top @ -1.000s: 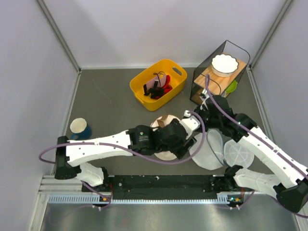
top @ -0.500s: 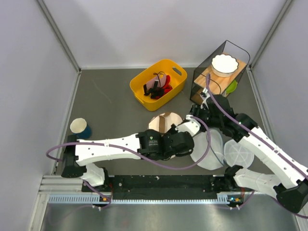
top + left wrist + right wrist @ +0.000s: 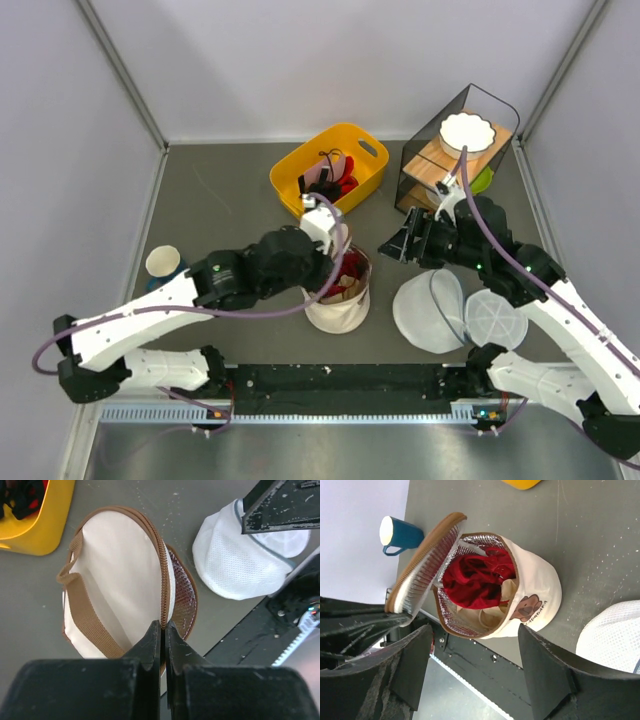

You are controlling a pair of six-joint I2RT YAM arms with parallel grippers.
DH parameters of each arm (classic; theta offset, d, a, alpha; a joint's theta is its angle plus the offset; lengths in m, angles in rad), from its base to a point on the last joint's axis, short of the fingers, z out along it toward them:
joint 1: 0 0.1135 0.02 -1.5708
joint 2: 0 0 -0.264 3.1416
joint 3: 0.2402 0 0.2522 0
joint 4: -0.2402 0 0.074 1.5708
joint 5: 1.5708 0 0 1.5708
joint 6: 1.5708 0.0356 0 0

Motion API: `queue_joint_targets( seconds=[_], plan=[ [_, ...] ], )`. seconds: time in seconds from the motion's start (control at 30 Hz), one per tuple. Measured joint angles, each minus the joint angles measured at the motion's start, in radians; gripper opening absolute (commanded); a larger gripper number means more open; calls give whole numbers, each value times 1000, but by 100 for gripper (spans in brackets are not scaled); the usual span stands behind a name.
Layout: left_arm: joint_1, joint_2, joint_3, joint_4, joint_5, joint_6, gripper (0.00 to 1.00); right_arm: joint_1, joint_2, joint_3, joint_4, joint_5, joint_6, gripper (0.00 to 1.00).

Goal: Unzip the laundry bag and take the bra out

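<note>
Cream canvas laundry bag (image 3: 335, 312), top view: centre of the worktop (image 3: 230, 200), its lid now raised where half a second ago it lay shut.
Left wrist view: left claw (image 3: 162, 626) clamped on the brown zipper rim of the lid (image 3: 120, 575).
Right wrist view: right claw (image 3: 475, 628), jaws newly apart, faces the red bra (image 3: 475, 582) exposed inside the bag. Unzipping is judged done, removal pending.

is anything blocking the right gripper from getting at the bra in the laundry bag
Nothing visible. The left gripper is shut on the zipper edge of the lid and holds it up, off the mouth of the laundry bag. The red bra lies exposed in the opening, which faces the open right gripper.
</note>
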State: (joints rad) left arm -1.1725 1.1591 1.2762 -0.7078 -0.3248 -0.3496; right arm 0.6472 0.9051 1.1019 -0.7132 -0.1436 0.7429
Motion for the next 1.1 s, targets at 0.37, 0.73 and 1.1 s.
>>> queue_joint_targets(
  seconds=[0.37,0.73,1.1],
  plan=[
    [207,-328,-313,206,308,-202,0,160,96,28,-3,78,-37,63],
    [212,-368,-356,280,312,-306,0,241,264,17,201,51,-24,51],
    [243,-461,-359,261,247,-332,0,241,335,-209,264,107,1,47]
  ],
)
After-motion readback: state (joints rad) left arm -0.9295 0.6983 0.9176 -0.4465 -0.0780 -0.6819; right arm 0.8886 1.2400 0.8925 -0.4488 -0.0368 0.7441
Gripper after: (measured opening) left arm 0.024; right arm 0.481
